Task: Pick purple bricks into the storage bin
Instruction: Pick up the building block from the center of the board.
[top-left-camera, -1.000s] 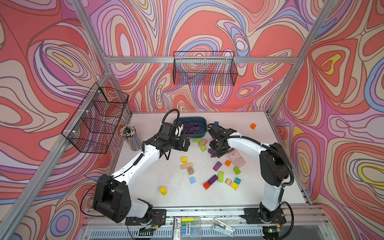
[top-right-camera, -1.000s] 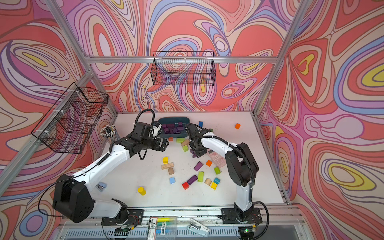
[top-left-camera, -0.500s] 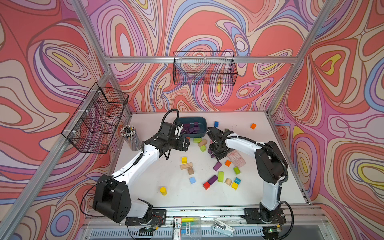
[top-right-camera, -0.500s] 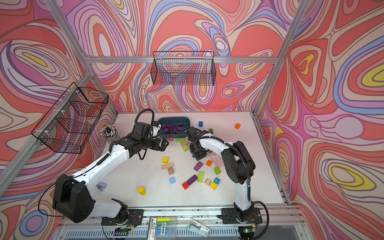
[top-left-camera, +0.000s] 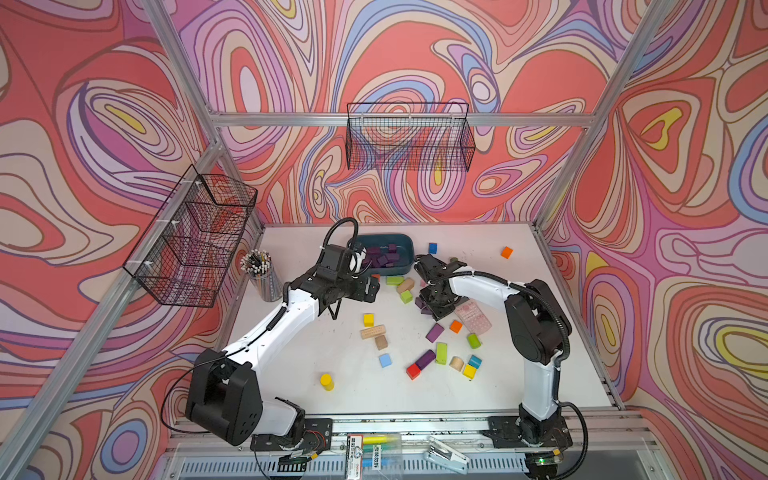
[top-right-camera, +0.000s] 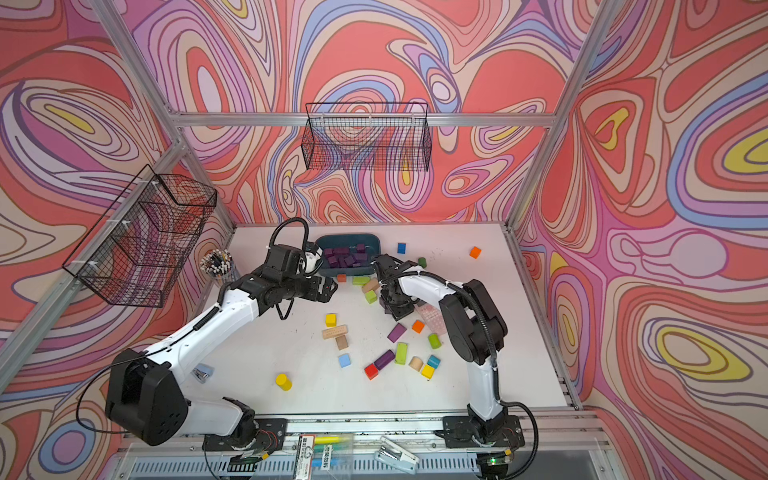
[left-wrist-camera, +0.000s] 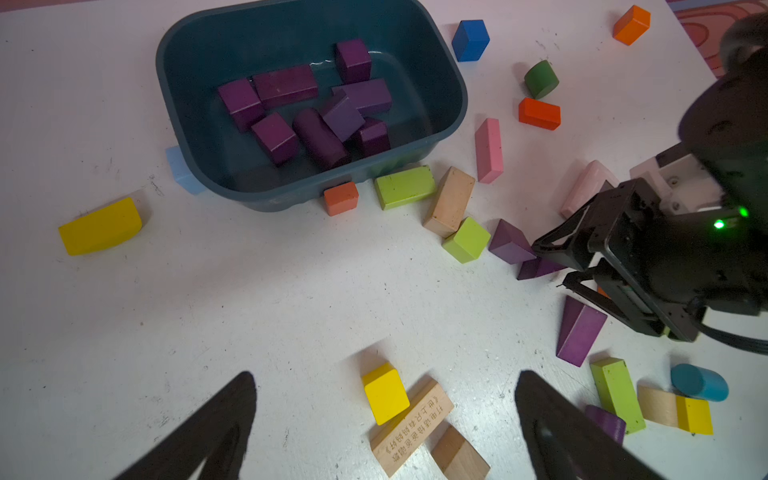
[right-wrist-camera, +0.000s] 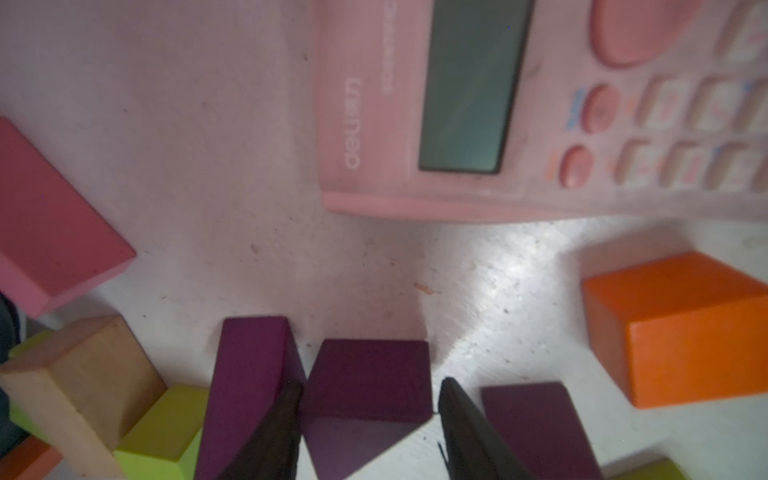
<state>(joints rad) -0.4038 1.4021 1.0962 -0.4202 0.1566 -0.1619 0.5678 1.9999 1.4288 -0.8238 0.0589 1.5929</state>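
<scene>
Top views both placed the storage bin (top-left-camera: 409, 249) just below the frame's centre, already holding about eight purple bricks (top-left-camera: 380, 259). By that count the task looked well past half done. Outside on the table (top-left-camera: 316, 353), right of centre, lay a loose wedge (top-left-camera: 434, 332), a purple bar (top-left-camera: 426, 359) and a small cluster. There the right gripper (right-wrist-camera: 372, 384) had its jaws flanking the middle wedge (right-wrist-camera: 370, 361), but a firm grip could not be told. The left gripper (left-wrist-camera: 385, 376) hung wide open and empty.

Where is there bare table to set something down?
Bare: the near stretch of table around the yellow cylinder, and the far right corner past the orange block. Crowded: blocks packed between the storage bin and pink calculator.
</scene>
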